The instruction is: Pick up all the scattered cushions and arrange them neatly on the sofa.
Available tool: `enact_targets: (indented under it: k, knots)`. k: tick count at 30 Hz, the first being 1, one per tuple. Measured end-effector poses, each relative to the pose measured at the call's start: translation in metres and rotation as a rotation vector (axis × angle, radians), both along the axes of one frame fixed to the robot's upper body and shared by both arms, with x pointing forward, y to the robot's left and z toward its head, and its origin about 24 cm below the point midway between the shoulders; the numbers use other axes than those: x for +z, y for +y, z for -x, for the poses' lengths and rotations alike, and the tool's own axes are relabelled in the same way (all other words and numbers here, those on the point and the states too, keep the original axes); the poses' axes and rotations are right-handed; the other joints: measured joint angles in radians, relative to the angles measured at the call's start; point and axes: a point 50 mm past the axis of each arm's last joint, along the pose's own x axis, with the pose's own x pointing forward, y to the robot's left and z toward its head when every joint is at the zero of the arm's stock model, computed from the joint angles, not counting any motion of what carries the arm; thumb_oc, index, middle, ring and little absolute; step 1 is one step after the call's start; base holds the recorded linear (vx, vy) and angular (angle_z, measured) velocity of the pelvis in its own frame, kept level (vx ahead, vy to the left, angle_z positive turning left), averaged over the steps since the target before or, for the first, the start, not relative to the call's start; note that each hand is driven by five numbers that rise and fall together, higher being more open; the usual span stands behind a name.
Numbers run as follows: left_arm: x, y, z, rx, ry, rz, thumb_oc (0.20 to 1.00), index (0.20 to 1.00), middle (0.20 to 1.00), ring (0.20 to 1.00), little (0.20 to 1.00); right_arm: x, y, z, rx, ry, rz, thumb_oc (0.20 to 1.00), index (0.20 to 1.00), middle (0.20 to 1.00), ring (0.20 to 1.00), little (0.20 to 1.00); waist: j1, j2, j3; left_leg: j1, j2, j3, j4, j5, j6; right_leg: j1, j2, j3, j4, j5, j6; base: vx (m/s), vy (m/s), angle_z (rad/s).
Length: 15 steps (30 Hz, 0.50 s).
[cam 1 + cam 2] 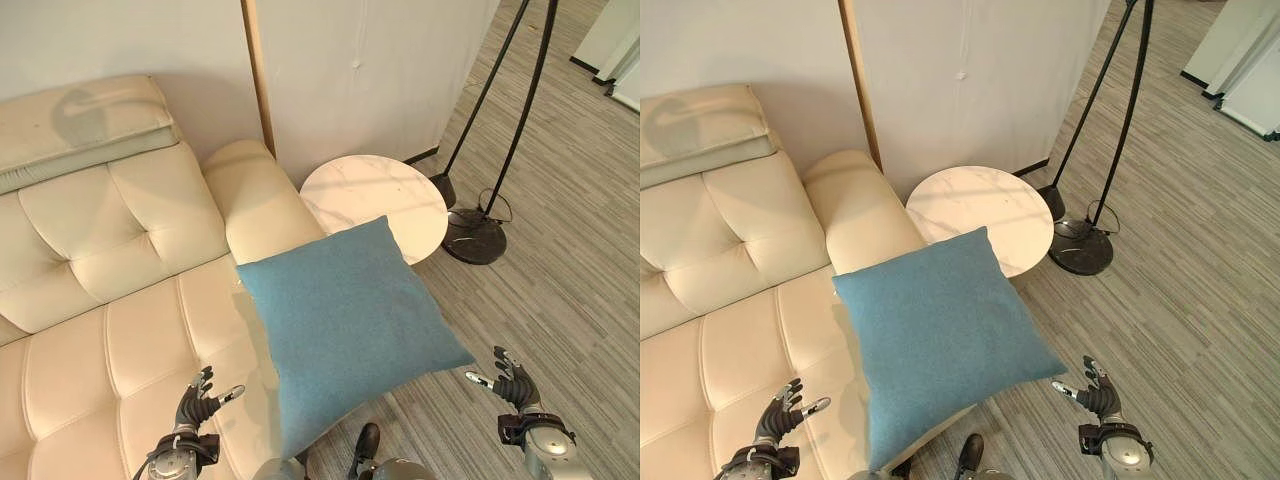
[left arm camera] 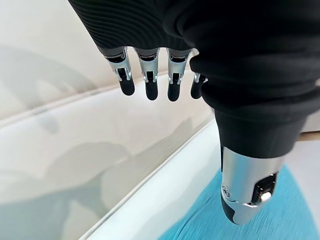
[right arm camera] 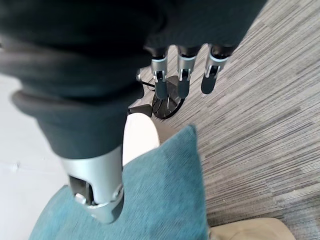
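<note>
A blue square cushion (image 1: 343,322) lies tilted on the front right corner of the cream sofa (image 1: 110,260), one corner hanging past the seat edge over the floor. My left hand (image 1: 192,410) hovers open above the seat, just left of the cushion, holding nothing. My right hand (image 1: 514,386) is open over the floor to the cushion's right, apart from it. The cushion (image 3: 155,200) lies below the right hand's thumb in the right wrist view, and the cushion (image 2: 260,220) also appears past the left thumb.
A round white marble side table (image 1: 375,205) stands beside the sofa arm (image 1: 255,195), behind the cushion. A floor lamp's dark base (image 1: 474,235) and two thin poles rise at the right. Grey striped carpet (image 1: 580,300) spreads to the right. A white wall panel is behind.
</note>
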Motion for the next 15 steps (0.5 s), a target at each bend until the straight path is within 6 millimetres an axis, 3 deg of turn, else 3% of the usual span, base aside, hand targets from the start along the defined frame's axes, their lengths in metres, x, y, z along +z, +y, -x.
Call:
enact_targets:
  k: [1,3,5,8,9,11,12,15]
  knots:
    - [0.003,0.002,-0.004,-0.006,-0.011,-0.008,1.000,1.000,1.000,1.000,1.000,0.002,0.000,-0.003,0.007,-0.006,0.009,1.000,1.000,1.000,1.000,1.000,0.000,0.001,0.001,-0.002,-0.002,-0.007,0.001,0.001,0.002,-0.018,-0.005,0.065,0.042,-0.020,0.010,0.00,-0.067,0.25]
    - [0.011,0.004,-0.018,-0.021,-0.048,-0.025,1.000,1.000,1.000,1.000,1.000,0.006,-0.003,-0.008,0.009,-0.022,0.029,1.000,1.000,1.000,1.000,1.000,-0.012,0.008,0.005,-0.021,-0.006,-0.049,0.007,0.004,0.010,-0.055,-0.001,0.270,0.115,-0.070,0.043,0.05,-0.153,0.51]
    - [0.020,0.006,-0.033,-0.034,-0.093,-0.038,1.000,1.000,1.000,1.000,1.000,0.012,-0.009,-0.013,0.026,-0.031,0.070,1.000,1.000,1.000,1.000,1.000,-0.012,0.013,0.008,-0.037,-0.006,-0.077,0.010,0.002,0.009,-0.081,-0.012,0.374,0.124,-0.095,0.073,0.09,-0.158,0.42]
    - [0.025,0.009,-0.037,-0.038,-0.109,-0.050,1.000,1.000,1.000,1.000,1.000,0.020,-0.018,-0.018,0.034,-0.043,0.127,1.000,1.000,1.000,1.000,1.000,-0.018,0.008,0.006,-0.046,-0.010,-0.118,0.004,0.007,-0.005,-0.092,-0.039,0.375,0.052,-0.081,0.072,0.10,-0.153,0.53]
    - [0.021,0.007,-0.030,-0.035,-0.098,-0.041,1.000,1.000,1.000,1.000,1.000,0.023,-0.021,-0.021,0.035,-0.047,0.146,1.000,1.000,1.000,1.000,1.000,-0.015,0.010,0.004,-0.028,0.006,-0.136,-0.009,0.009,-0.021,-0.049,-0.038,0.326,0.003,-0.005,0.065,0.18,-0.278,0.48]
    - [0.018,0.001,-0.023,-0.028,-0.096,-0.009,1.000,1.000,1.000,1.000,1.000,0.026,-0.026,-0.021,0.048,-0.041,0.180,1.000,1.000,1.000,1.000,1.000,-0.015,0.020,0.002,-0.023,0.023,-0.155,-0.009,0.014,-0.046,0.000,-0.022,0.292,-0.064,0.027,0.062,0.14,-0.217,0.34]
    - [0.013,-0.005,-0.017,-0.019,-0.087,0.029,1.000,1.000,1.000,1.000,1.000,0.032,-0.032,-0.024,0.061,-0.040,0.220,1.000,1.000,1.000,1.000,1.000,0.000,0.030,0.004,-0.017,0.045,-0.167,-0.009,0.024,-0.052,0.028,-0.001,0.272,-0.097,0.037,0.041,0.09,-0.186,0.21]
    - [0.006,-0.018,-0.012,-0.037,-0.066,0.067,1.000,1.000,1.000,1.000,1.000,0.041,-0.041,-0.031,0.072,-0.045,0.262,1.000,1.000,1.000,1.000,1.000,0.000,0.037,0.001,-0.014,0.076,-0.192,-0.009,0.029,-0.069,0.043,0.030,0.244,-0.098,0.026,0.024,0.08,-0.149,0.25]
